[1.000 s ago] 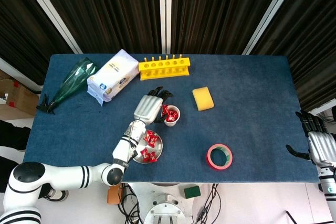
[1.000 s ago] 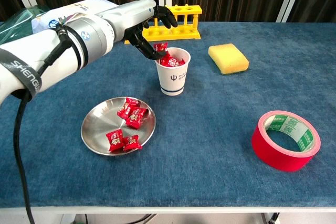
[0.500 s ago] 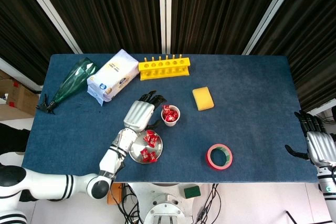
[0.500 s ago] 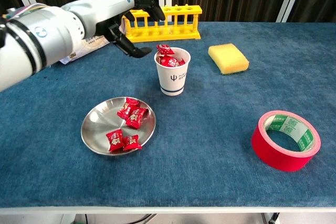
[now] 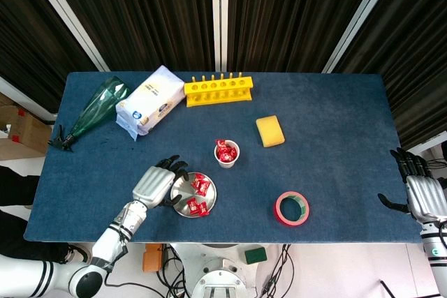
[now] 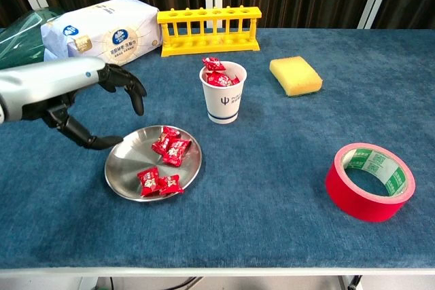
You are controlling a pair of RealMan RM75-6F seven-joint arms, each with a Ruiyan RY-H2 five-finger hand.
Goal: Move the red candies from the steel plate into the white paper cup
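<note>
Red wrapped candies [image 6: 164, 161] lie in two small clusters on the steel plate [image 6: 122, 171], just to the right of the left hand [image 6: 95, 110]; seen from the chest camera, a pair sits toward the plate's far side and another toward its near edge. The left hand hovers at the plate's left rim with its fingers spread and gently curved, holding nothing — the thumb reaches low toward the rim, the other fingers arch above it. Farther right and beyond the plate stands the white paper cup [image 6: 223, 102], already heaped with red candies that poke above its lip.

The right hand [image 5: 423, 197] rests far off at the table's other edge, fingers apart and empty.

The candies look light, with crinkly, slick wrappers that will likely slide on the polished steel — a pinch across the body of one piece should hold better than tugging a wrapper end. The cup is light and full, so a nudge could tip it or spill the top pieces.
</note>
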